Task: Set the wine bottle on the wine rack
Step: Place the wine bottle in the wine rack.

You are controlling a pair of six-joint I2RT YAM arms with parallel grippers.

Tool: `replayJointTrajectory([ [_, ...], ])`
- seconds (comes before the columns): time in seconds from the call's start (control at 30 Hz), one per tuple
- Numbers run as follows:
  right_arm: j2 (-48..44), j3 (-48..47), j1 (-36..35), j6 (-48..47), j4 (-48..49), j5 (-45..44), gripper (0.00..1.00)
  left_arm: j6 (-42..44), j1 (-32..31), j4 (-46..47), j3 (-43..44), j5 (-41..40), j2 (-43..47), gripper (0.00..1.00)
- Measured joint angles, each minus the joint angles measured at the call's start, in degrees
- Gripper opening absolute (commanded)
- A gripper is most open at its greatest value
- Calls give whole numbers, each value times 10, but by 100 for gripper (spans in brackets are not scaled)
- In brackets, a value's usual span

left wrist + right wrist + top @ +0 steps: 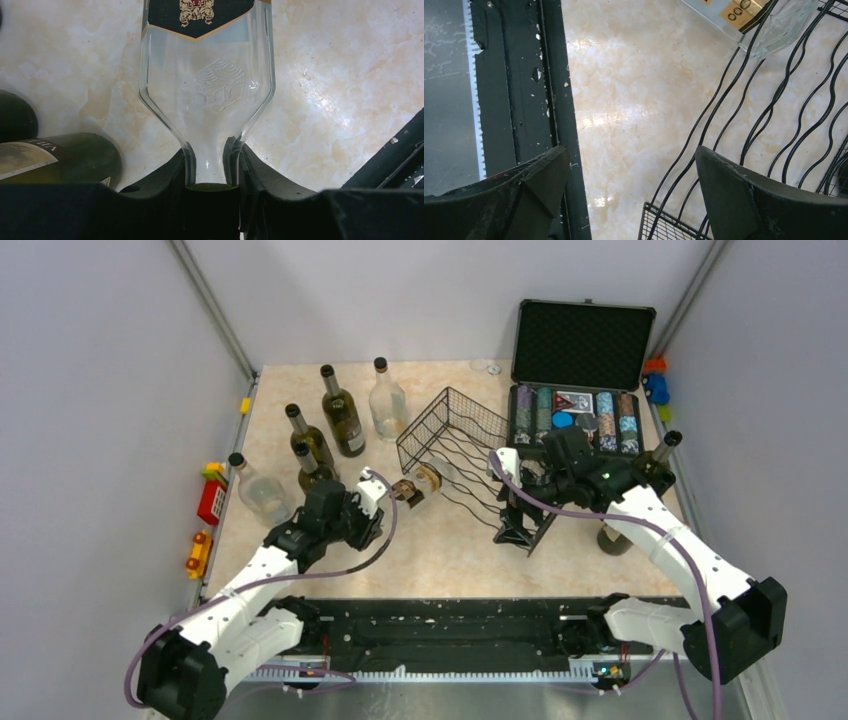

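1. Clamped shut on the neck of the clear wine bottle (pixel 428 481): the left hand (pixel 384 500), one finger (pixel 172 172) on each side of the glass just under the shoulder
2. Bottle on its side, neck toward the left arm, body reaching in at the left side of the black wire wine rack (pixel 466 454); base end visible through the wavy wires in the right wrist view; seated in a cradle or not, cannot tell
3. Spread wide and holding nothing: the right hand (pixel 634 190), poised at the rack's near corner, one finger over bare counter (pixel 440 555) beside the black base rail (pixel 521 100), the other over the wires
4. Rack mid-counter, raised grid end toward the far side; open poker chip case (pixel 580 390) just beyond it at the far right corner
5. Left of the rack, a cluster of standing bottles: three dark green (pixel 343 415) and two clear (pixel 387 402), the nearest green one close beside the left wrist, so little side room there
6. Widest open room: the bare marbled strip between the rack and the base rail along the near edge
7. Only a narrow gap between the standing bottles and the rack's left edge, filled by the held bottle
8. By the right edge, a dark bottle (pixel 660 455) standing behind the right forearm
9. Outside the left edge, small coloured toys (pixel 212 502)
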State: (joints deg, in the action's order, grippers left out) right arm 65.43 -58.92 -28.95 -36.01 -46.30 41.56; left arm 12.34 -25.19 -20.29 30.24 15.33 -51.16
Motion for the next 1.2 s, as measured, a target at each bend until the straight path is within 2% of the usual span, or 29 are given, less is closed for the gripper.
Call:
replayJointTrajectory([
  [0.37, 4, 0, 0, 0, 0, -8, 99, 0, 2, 64, -33, -23, -9, 0],
  [0.77, 11, 0, 0, -1, 0, -15, 99, -1, 5, 259, -98, -41, -81, 0],
  [1.2, 21, 0, 0, -5, 1, -23, 99, -42, 7, 343, -59, -39, -203, 0],
])
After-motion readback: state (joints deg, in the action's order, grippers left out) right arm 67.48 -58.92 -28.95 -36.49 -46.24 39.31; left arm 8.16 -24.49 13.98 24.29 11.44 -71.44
